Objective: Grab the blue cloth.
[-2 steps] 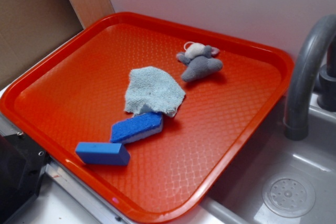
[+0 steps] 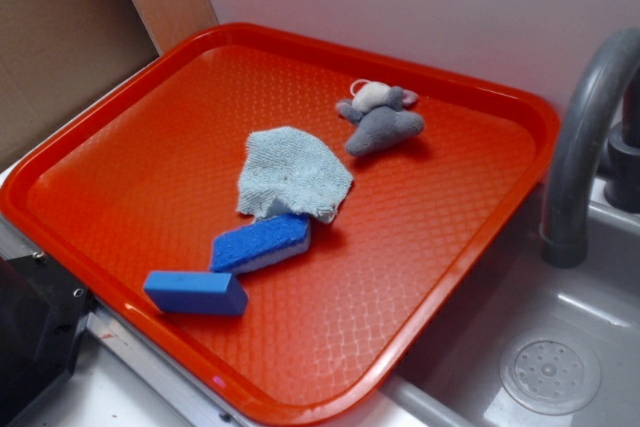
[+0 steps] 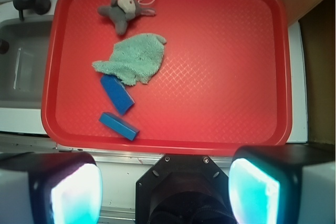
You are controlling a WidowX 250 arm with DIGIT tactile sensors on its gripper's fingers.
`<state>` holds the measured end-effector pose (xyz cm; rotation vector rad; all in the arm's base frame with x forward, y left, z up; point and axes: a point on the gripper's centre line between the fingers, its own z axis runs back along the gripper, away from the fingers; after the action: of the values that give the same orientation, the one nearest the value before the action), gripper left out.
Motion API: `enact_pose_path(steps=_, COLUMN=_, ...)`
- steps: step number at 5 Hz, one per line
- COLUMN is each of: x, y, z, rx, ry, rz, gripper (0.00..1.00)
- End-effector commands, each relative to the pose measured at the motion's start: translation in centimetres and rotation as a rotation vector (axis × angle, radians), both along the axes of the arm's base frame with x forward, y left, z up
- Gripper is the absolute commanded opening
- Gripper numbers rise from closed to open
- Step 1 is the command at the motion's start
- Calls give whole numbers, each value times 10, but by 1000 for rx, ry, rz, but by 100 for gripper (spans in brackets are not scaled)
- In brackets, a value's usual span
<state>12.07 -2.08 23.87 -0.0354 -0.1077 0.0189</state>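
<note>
While the pincer (image 3: 165, 184) hangs high above the near rim of the red tray (image 2: 130, 97), its two fingers (image 3: 257, 192) stand wide apart, holding nothing. On the tray the blue cloth (image 2: 293, 175) lies flat near the middle, its lower edge draped over a blue sponge (image 2: 262, 243). A blue block (image 2: 195, 292) sits just beside the sponge, and a grey plush toy (image 2: 382, 119) rests nearby.
</note>
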Motion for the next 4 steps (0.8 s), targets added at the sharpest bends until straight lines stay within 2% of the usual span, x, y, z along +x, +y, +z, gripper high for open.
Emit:
enact_pose_path(steps=1, x=69, y=-27, z=-93, rx=0, ry=100, rz=-18, gripper=100)
enact_pose_path(steps=2, x=82, y=-20, z=-114, rx=-56, ry=90, rz=140, gripper=100)
enact_pose_path(steps=4, x=82, y=-20, z=-114, rx=-56, ry=90, rz=140, gripper=100)
